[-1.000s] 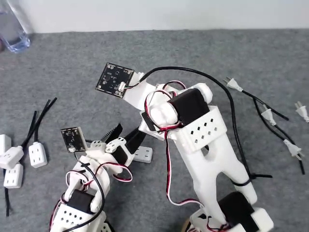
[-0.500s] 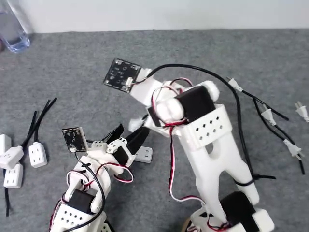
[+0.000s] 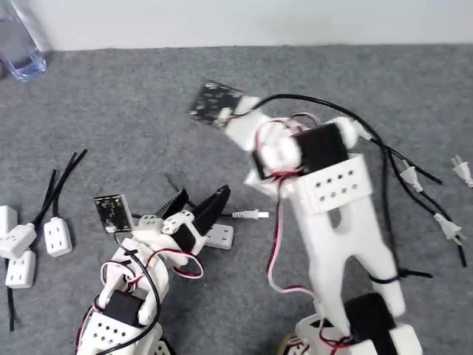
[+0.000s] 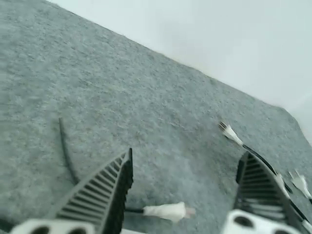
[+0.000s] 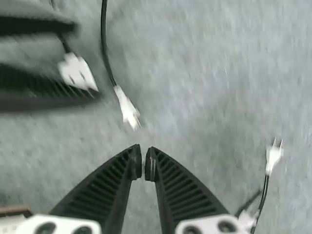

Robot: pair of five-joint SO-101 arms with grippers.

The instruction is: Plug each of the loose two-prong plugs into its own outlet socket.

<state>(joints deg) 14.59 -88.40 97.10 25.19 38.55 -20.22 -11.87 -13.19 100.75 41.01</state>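
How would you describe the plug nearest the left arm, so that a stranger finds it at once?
On the grey table, find the left gripper, whose black fingers are open. The white two-prong plug lies alone just beside them, mid-table. The other plugs lie far off in a cluster.

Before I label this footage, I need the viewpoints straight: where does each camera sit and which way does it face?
High view: fixed above the table, looking down; both arms show, the left end effector open near a loose plug.
Left wrist view: on the left wrist, looking low across the table between its own open fingers.
Right wrist view: on the right wrist, looking steeply down past the shut right end effector.
Shared: high and left wrist views both show that plug.
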